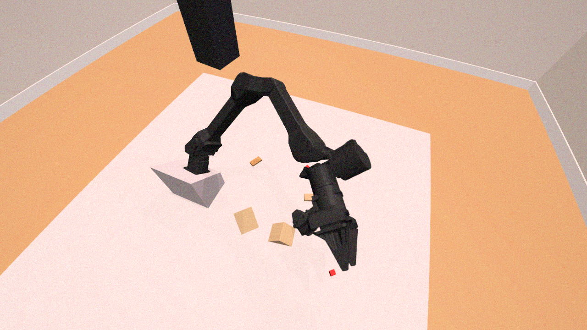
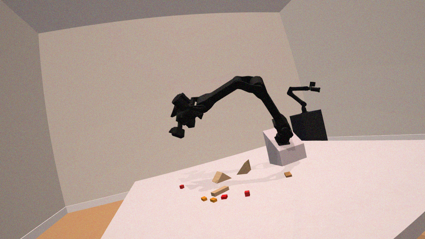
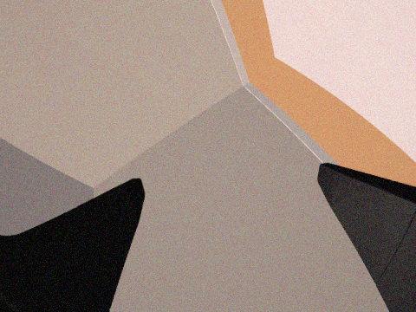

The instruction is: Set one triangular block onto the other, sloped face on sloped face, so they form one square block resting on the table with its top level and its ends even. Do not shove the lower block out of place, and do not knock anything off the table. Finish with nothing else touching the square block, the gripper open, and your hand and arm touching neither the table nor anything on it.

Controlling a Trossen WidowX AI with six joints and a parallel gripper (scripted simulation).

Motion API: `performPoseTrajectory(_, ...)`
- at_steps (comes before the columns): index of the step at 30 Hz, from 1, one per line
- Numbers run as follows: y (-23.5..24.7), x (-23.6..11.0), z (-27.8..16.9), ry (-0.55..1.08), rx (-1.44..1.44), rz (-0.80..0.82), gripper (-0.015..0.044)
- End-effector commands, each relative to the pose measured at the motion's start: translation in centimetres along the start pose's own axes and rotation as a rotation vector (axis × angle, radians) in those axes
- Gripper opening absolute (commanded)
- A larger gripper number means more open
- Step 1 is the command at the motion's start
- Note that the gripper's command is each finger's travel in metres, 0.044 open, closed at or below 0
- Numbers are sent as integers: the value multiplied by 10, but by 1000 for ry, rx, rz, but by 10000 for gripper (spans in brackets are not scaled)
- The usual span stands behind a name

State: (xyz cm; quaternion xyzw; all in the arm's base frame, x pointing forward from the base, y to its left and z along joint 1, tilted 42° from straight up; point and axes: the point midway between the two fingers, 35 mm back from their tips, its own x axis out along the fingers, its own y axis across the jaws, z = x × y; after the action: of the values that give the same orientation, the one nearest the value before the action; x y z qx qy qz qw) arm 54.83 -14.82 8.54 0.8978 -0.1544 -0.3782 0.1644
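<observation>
One triangular block (image 1: 246,220) (image 2: 244,167) of pale wood stands on the table, nearer the arm's base, with a slope rising to a sharp top edge. The other triangular block (image 1: 281,233) (image 2: 220,177) rests a short gap away, with its ridge up like a roof. They do not touch. My gripper (image 1: 349,266) (image 3: 231,180) is open and empty, with its fingers wide apart in the wrist view. It is high above the table, beyond the ridged block from the base. Neither triangular block shows in the wrist view.
A wooden bar (image 1: 307,197) (image 2: 219,191) lies near the ridged block. Red cubes (image 1: 332,272) (image 2: 181,186) (image 2: 224,196) (image 2: 247,193) and small orange blocks (image 2: 204,198) (image 2: 213,199) lie around. A brown block (image 1: 255,161) (image 2: 288,174) lies near the grey base (image 1: 180,186) (image 2: 292,155).
</observation>
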Motion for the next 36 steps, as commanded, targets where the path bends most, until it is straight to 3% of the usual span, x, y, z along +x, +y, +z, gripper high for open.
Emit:
performPoseTrajectory(1,-65,9,52,-261,-180,-327,440)
performPoseTrajectory(10,-122,-19,109,-554,-288,-702,440)
performPoseTrajectory(22,-168,-99,150,-940,-260,-1190,440)
performPoseTrajectory(36,-169,-102,150,-952,-256,-1205,440)
